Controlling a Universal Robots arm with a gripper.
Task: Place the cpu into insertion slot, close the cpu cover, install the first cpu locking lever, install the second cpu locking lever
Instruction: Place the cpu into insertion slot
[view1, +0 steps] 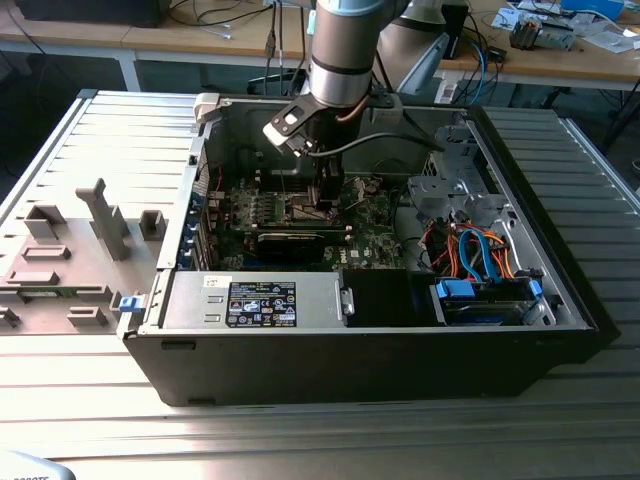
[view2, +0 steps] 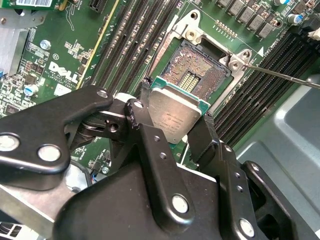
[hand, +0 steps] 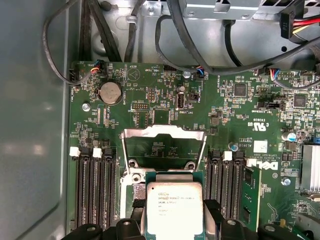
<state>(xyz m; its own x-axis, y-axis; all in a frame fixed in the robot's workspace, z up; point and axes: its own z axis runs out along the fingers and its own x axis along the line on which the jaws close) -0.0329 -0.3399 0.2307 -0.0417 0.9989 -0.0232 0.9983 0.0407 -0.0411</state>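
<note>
Jaws pinch the cpu (view2: 172, 117) by two opposite edges; the gripper (view2: 175, 120) holds it, metal top up, just above the insertion slot (view2: 197, 70) and not seated. In the second wrist view the slot's dark pin field lies bare beyond the chip's far edge. In the first wrist view the cpu cover (hand: 164, 132) stands swung open past the chip, with board showing through its window. Black memory slots (hand: 95, 190) run on both sides of the socket on the green motherboard (hand: 235, 115). The board lies in the bottom of an open computer case (view1: 350, 350). Also inside it, the exterior view shows a labelled power supply box (view1: 200, 300) along the near wall and blue and orange cables (view1: 470, 250) toward the exterior view's right. The case rests on a ribbed metal table (view1: 300, 440).
</note>
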